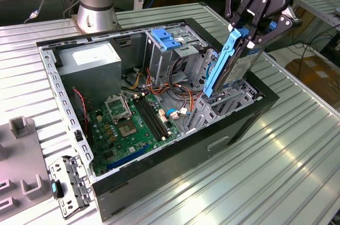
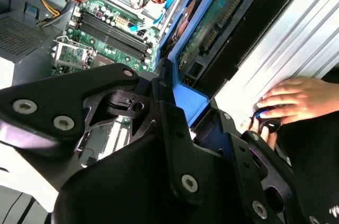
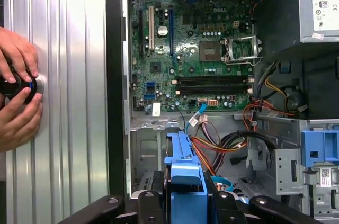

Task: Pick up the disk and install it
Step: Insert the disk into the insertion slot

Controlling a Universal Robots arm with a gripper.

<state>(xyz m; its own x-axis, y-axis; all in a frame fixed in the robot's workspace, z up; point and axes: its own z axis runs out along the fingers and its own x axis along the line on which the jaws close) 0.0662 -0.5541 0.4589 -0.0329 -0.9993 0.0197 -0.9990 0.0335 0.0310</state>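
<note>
The disk (image 1: 222, 68), a dark drive in a bright blue carrier, stands nearly upright, leaning a little, at the exterior view's right. Its lower end reaches into the metal drive cage (image 1: 236, 102) of the open computer case (image 1: 175, 166). My gripper (image 1: 253, 33) is shut on the disk's upper end, with black fingers (image 1: 236, 20) clamping both faces. In both wrist views the blue carrier (image 3: 185, 176) (image 2: 186, 97) runs out from between my gripper's fingers toward the case interior.
Inside the case lie a green motherboard (image 1: 133, 124), a power supply (image 1: 90, 60), coloured cables (image 1: 178, 97) and a pale-blue plate (image 1: 167, 39). A grey perforated bracket (image 1: 66, 185) and grey fixtures (image 1: 21, 126) lie on the ribbed table. A person's hands (image 3: 18, 91) hold a black knob beside the case.
</note>
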